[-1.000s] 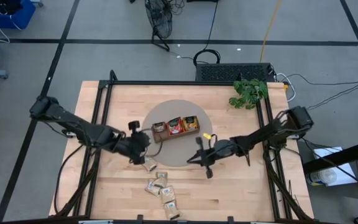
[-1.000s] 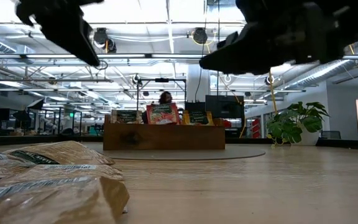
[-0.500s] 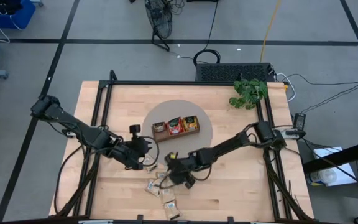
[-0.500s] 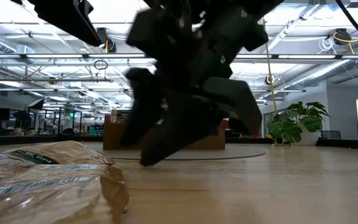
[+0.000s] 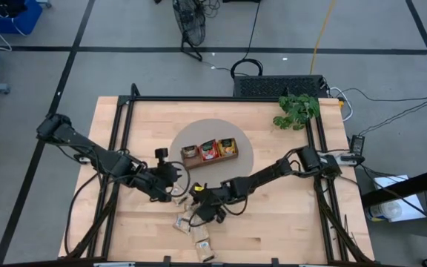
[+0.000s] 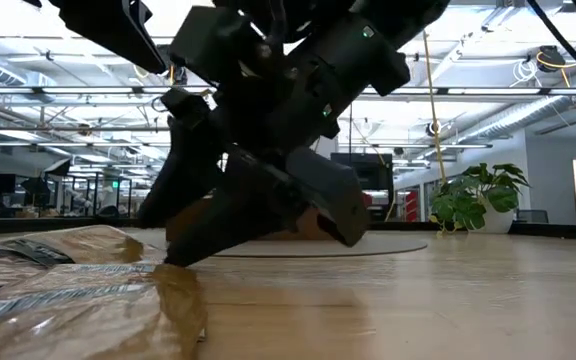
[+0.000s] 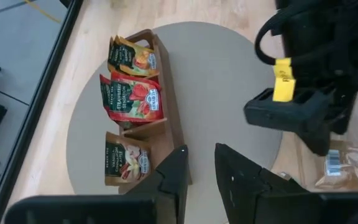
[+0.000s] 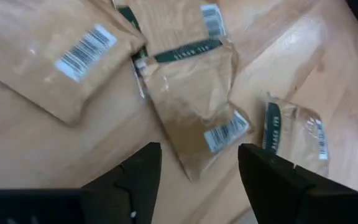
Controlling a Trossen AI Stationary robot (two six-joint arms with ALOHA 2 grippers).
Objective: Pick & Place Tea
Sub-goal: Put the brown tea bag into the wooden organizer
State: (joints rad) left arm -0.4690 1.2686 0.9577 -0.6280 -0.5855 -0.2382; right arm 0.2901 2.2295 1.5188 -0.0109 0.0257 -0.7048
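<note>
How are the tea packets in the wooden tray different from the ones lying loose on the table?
The sachets in the wooden tray stand upright, one per compartment, faces showing: yellow, red and beige. The loose sachets lie flat on the table in an overlapping scatter, all pale beige, barcodes up. Those in the tray sit on the round mat; the loose ones lie under the right end effector. All are small flat packets.

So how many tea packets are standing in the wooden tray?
3 show, one per compartment of the wooden tray: a yellow sachet at one end, a red sachet in the middle, a beige sachet at the other end. More may hide behind them.
</note>
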